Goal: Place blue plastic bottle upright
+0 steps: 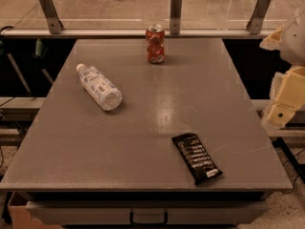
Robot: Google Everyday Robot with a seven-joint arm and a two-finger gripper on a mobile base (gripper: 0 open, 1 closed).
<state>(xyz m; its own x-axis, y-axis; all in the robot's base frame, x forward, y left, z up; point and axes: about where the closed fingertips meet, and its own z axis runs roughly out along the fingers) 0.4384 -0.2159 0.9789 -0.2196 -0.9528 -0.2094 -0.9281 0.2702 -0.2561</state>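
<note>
- On the left half of the surface, the blue plastic bottle lies on its side, with its white cap toward the far-left corner and its base toward the middle.
- At the right edge of the view, beyond the surface's right side, my end effector hangs well apart from the bottle. It does not hold the bottle; it is open.
- Step in hand, as I judge it: approach. The bottle is not yet gripped and not yet upright.
- The next move calls for travel across the surface to the bottle, alignment across its ribbed body, a grip, rotation until the cap points up, the base set flat, then release.
- Handling note: the round, light body will probably roll if nudged, so contact should be square.
- Other items: a red can stands upright near the far edge; a black snack bar lies flat toward the near right.
- Obstruction: neither item touches the bottle. The red can stands nearest my likely path; passing above it avoids contact.
</note>
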